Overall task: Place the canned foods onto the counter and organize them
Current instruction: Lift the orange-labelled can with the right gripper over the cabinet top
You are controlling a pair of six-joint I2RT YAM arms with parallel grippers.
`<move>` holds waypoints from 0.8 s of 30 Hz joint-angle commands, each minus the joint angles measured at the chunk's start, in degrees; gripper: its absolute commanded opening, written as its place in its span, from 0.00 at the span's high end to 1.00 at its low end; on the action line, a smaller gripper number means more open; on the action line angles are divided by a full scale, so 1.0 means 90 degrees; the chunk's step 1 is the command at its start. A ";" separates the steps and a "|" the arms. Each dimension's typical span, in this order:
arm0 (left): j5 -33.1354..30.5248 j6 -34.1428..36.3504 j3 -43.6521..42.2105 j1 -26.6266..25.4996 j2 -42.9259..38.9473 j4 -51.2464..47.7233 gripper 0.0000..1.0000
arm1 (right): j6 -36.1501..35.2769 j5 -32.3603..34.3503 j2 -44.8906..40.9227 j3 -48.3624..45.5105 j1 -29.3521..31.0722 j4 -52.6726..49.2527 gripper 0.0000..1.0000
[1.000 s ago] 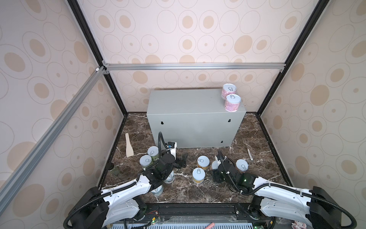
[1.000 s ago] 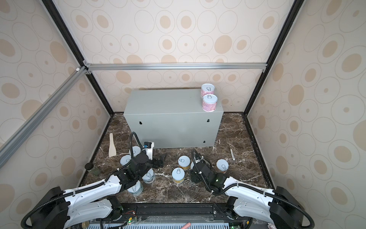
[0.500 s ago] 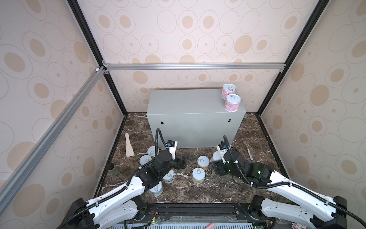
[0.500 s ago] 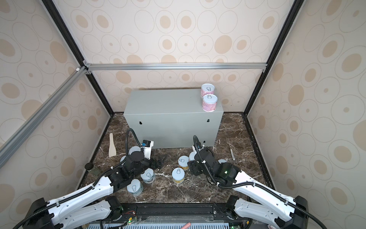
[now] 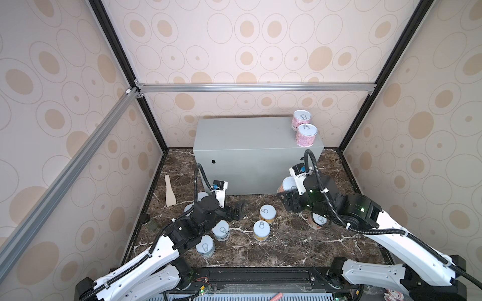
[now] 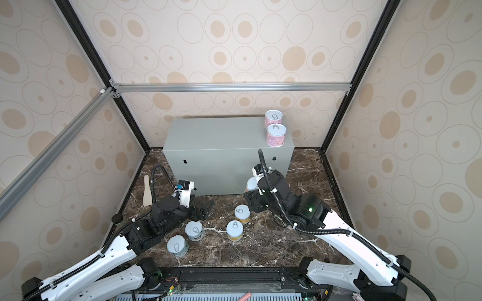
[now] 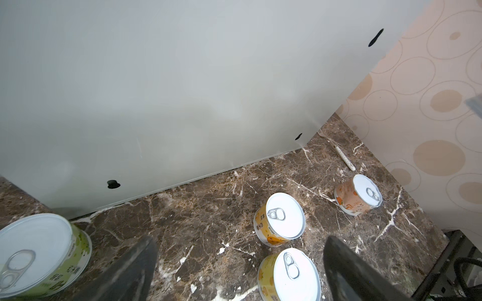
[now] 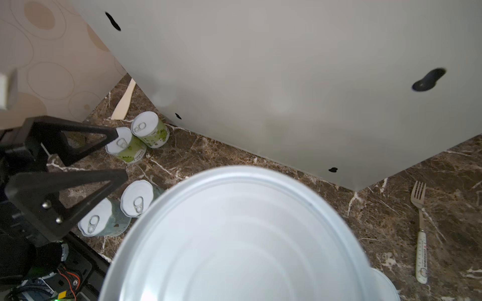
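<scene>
My right gripper [image 5: 286,192] is shut on an orange can [image 5: 284,185] held in the air before the grey counter [image 5: 250,146]. In the right wrist view the can's pale end [image 8: 234,234] hides the fingers. Two pink cans [image 5: 301,120] [image 5: 306,135] stand on the counter's right end. On the marble lie two yellow cans [image 5: 267,212] [image 5: 261,230], two blue cans [image 5: 221,231] [image 5: 205,247], two green cans [image 8: 149,129] [image 8: 125,145] and another orange can [image 7: 357,195]. My left gripper [image 5: 234,211] hangs open, holding nothing, left of the yellow cans [image 7: 279,219].
A wooden spatula [image 5: 170,191] lies at the counter's left, a fork [image 8: 420,229] at its right. Patterned walls and black frame posts close in the marble floor [image 5: 287,247]. The blue and green cans crowd round my left arm.
My right gripper has risen from the floor with the orange can, up along the counter's front. The left gripper has stayed open and risen a little.
</scene>
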 commanded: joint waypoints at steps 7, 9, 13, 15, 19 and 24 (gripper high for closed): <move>-0.0273 0.0150 0.0514 0.0038 -0.0234 -0.0723 0.01 | -0.0103 0.0562 0.1092 0.2447 0.0015 -0.0932 0.43; -0.0270 0.0160 0.0488 0.0039 -0.0259 -0.0760 0.01 | -0.0160 0.0638 0.1405 0.3019 0.0019 -0.1149 0.43; -0.0185 0.0142 0.0329 0.0040 -0.0308 -0.0714 0.01 | -0.0317 0.0707 0.1938 0.3940 0.0005 -0.1384 0.43; -0.0072 0.0123 0.0183 0.0040 -0.0336 -0.0627 0.01 | -0.0401 0.0770 0.2223 0.4444 0.0001 -0.1506 0.43; -0.0045 0.0170 -0.0039 0.0040 -0.0437 -0.0526 0.01 | -0.0546 0.0761 0.2876 0.5583 -0.0049 -0.1959 0.43; 0.0033 0.0214 -0.0297 0.0036 -0.0548 -0.0279 0.01 | -0.0619 0.0608 0.3744 0.6976 -0.0262 -0.2428 0.42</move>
